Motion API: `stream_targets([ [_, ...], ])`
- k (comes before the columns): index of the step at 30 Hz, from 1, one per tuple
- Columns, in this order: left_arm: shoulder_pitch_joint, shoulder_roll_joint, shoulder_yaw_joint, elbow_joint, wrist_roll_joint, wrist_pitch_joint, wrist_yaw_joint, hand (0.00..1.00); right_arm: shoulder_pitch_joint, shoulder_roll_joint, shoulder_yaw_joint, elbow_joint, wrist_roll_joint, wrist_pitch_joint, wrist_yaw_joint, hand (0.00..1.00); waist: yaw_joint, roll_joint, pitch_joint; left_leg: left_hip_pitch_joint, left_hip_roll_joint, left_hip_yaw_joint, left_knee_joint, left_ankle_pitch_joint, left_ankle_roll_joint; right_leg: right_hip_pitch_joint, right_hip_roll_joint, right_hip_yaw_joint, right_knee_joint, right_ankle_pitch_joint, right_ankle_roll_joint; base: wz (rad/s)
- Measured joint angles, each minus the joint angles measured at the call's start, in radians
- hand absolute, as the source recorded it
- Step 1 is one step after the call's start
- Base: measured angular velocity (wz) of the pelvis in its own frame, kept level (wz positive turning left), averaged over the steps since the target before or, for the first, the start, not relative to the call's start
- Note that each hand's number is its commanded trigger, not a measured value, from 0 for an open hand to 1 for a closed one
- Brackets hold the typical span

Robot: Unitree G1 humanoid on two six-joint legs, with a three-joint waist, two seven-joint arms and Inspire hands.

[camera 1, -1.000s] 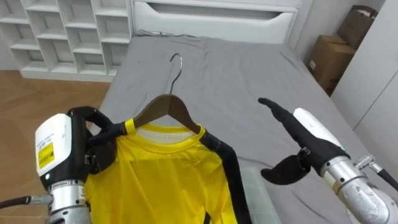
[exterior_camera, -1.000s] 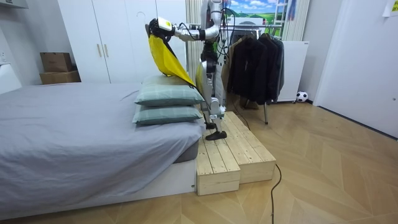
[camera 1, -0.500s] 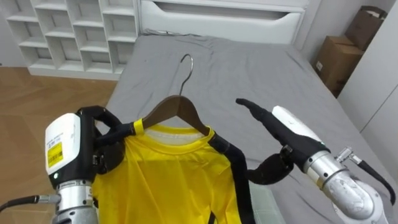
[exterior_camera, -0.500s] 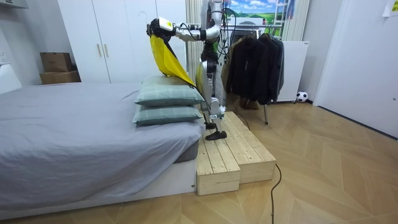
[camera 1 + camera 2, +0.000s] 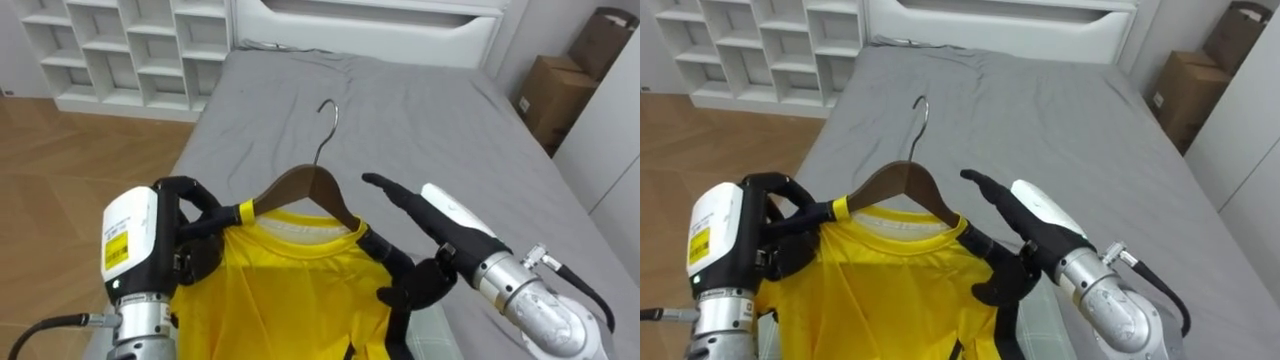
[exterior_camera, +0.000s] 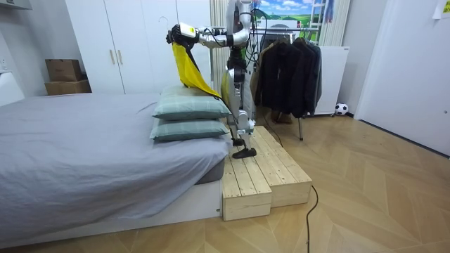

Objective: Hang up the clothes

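A yellow shirt (image 5: pixel 290 290) with dark sleeves hangs on a brown wooden hanger (image 5: pixel 305 185), its metal hook (image 5: pixel 328 115) pointing up. My left hand (image 5: pixel 190 235) is shut on the hanger's left end, over the shirt's shoulder. At the hanger's right end my right hand (image 5: pixel 430 215) is open, its fingers stretched out above the dark shoulder and its thumb down against it. In the room view I stand on a wooden platform (image 6: pixel 260 169) by the foot of the bed, holding the shirt (image 6: pixel 184 67) up above the pillows.
The grey bed (image 5: pixel 420 120) stretches out ahead below my hands, with stacked pillows (image 6: pixel 190 105) at its near end. White shelves (image 5: pixel 130 40) stand at the far left and a cardboard box (image 5: pixel 570 90) at the far right. A rack of dark clothes (image 6: pixel 288 70) is behind me.
My right hand has moved left from over the bed to the hanger's right shoulder. The left hand keeps its hold; the view has shifted a little.
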Motion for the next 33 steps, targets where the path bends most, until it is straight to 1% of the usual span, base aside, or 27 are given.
stream_targets([
  [3, 0.0, 0.0, -0.001, 0.0, 0.01, 0.0, -0.018, 1.0, 0.0, 0.001, 0.004, 0.0, 0.0, 0.0, 0.002, 0.0, 0.002, -0.001, -0.0008, 0.0, 0.0, -0.001, 0.001, 0.0, 0.0, 0.0, 0.0, 0.002, 0.001, -0.001, 0.001, 0.0],
  [10, 0.0, -0.001, -0.014, 0.0, 0.001, 0.002, -0.019, 1.0, 0.0, 0.006, 0.011, 0.022, 0.0, 0.0, 0.001, 0.0, 0.002, 0.001, -0.0022, 0.001, 0.0, -0.001, 0.003, 0.0, 0.0, 0.001, -0.001, 0.001, 0.001, -0.001, 0.001, 0.0],
  [13, 0.0, -0.006, -0.02, 0.0, -0.002, 0.004, -0.027, 1.0, 0.0, 0.023, 0.011, 0.05, -0.012, 0.018, 0.001, 0.0, 0.001, 0.004, -0.0042, -0.001, 0.0, -0.002, 0.003, 0.0, 0.0, 0.0, 0.0, 0.001, 0.002, -0.001, 0.001, 0.0],
  [16, 0.0, -0.011, -0.02, 0.0, -0.002, 0.012, -0.033, 1.0, 0.0, 0.024, 0.011, 0.068, -0.012, 0.019, 0.001, 0.0, 0.001, 0.011, -0.0085, -0.003, 0.0, -0.003, 0.004, 0.0, 0.0, -0.001, 0.0, 0.0, 0.002, -0.001, 0.001, 0.0],
  [18, 0.0, -0.011, -0.019, 0.0, -0.002, 0.016, -0.037, 1.0, 0.0, 0.025, 0.011, 0.073, -0.011, 0.019, 0.001, 0.0, 0.002, 0.019, -0.0133, -0.002, 0.0, -0.004, 0.004, 0.0, 0.0, -0.001, 0.0, -0.001, 0.002, -0.001, 0.001, 0.0],
  [20, 0.0, -0.011, -0.019, 0.0, -0.002, 0.016, -0.038, 1.0, 0.0, 0.025, 0.011, 0.074, -0.011, 0.019, 0.001, 0.0, 0.002, 0.021, -0.0152, 0.0, 0.0, -0.004, 0.005, 0.0, 0.0, -0.001, -0.001, -0.002, 0.002, -0.001, 0.001, 0.0],
  [24, 0.0, -0.01, -0.019, 0.0, -0.001, 0.016, -0.052, 1.0, 0.0, 0.025, 0.011, 0.11, -0.012, 0.019, 0.0, 0.0, 0.003, 0.02, -0.0158, 0.002, -0.001, -0.005, 0.006, 0.0, 0.0, -0.001, -0.002, -0.003, 0.003, -0.001, 0.001, 0.0],
  [33, 0.0, -0.011, -0.019, -0.001, 0.004, 0.016, -0.053, 1.0, 0.0, 0.03, 0.011, 0.161, -0.01, 0.018, -0.003, 0.0, 0.002, 0.02, -0.0157, 0.001, -0.001, -0.006, 0.005, 0.0, 0.0, 0.001, -0.001, -0.004, 0.002, -0.001, 0.001, 0.0],
])
